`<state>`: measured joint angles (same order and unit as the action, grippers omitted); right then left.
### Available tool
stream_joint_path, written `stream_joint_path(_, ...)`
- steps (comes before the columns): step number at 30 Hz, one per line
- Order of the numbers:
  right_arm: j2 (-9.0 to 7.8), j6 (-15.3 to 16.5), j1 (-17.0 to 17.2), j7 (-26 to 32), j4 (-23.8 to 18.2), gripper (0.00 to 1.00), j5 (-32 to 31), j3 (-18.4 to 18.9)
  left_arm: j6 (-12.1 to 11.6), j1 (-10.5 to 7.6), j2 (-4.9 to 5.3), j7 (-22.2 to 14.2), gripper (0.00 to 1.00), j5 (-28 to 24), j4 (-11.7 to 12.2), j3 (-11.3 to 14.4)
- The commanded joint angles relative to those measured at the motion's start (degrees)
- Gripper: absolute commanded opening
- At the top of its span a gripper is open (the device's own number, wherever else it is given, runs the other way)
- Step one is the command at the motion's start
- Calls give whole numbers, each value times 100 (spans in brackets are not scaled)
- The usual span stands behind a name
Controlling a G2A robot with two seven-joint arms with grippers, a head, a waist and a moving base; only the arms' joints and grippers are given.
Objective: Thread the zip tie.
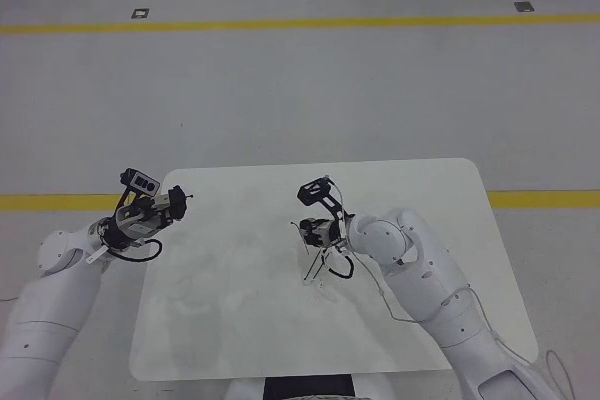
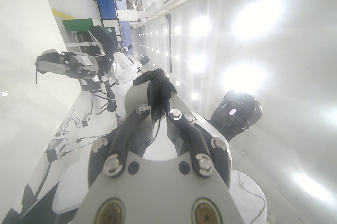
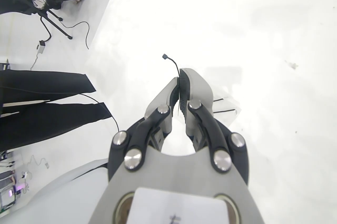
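Currently the right gripper (image 3: 180, 75) is clenched: its two grey fingers, faced with ribbed black pads (image 3: 184, 88), meet on a thin black plastic zip tie (image 3: 174, 64). The strap passes between the pads. A short curved length projects beyond the fingertips and ends in the small square head, and a further length shows behind the pads, toward the gripper body. In the left wrist view the zip tie (image 2: 36, 75) appears as a slim dark strip hanging from the same fingertips. In the top view the right gripper (image 1: 302, 232) sits over the middle of the white rounded-rectangular table (image 1: 230, 330), with the zip tie held above the tabletop there. The left gripper (image 2: 158, 82) has its fingers drawn together, black pads in contact. A thin dark strand (image 2: 157, 127) runs between the finger bases; what it is cannot be determined. In the top view the left gripper (image 1: 179, 199) sits at the table edge on the robot's left, well apart from the right gripper.
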<state>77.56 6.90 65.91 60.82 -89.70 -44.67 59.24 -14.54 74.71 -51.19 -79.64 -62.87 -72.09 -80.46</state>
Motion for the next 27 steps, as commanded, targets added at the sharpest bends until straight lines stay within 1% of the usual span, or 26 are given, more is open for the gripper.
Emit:
stream_joint_path(1,20,-121,89,-572,-104,0,169,26,0,0,0,0,0,0,0,0)
stream_joint_path(2,32,-189,113,-865,-225,0,262,46,46,56,-20,144,0,-33,-85,66)
stream_joint_path(3,40,-298,125,-1143,-339,0,277,85,7,110,-39,218,0,-60,-163,117)
stream_joint_path(5,60,-561,194,-1699,-580,0,320,147,-130,197,-70,310,0,-31,-267,204)
stream_joint_path(6,77,-716,255,-2062,-753,0,376,166,-287,217,-85,334,0,76,-294,248)
stream_joint_path(8,107,-859,364,-2557,-999,0,518,142,-494,229,-122,412,0,153,-286,345)
stream_joint_path(10,134,-987,443,-2911,-1150,0,610,98,-494,196,-164,472,0,182,-285,405)
stream_joint_path(12,159,-1066,493,-3225,-1284,0,618,18,-494,122,-220,481,0,460,-278,399)
stream_joint_path(15,193,-1139,547,-3504,-1374,0,785,-68,-494,78,-330,518,0,630,-246,385)
stream_joint_path(16,205,-1135,556,-3559,-1366,0,838,-118,-494,70,-388,544,0,697,-220,391)
stream_joint_path(18,226,-1121,565,-3660,-1339,0,938,-186,-494,73,-486,557,0,664,-179,435)
stream_joint_path(19,235,-1058,550,-3609,-1283,0,996,-251,-494,62,-532,547,0,710,-168,449)
stream_joint_path(20,232,-1084,521,-3587,-1255,0,908,-257,-494,62,-532,547,0,710,-168,449)
stream_joint_path(27,232,-1084,521,-3587,-1255,0,908,-257,-494,62,-532,547,0,710,-168,449)
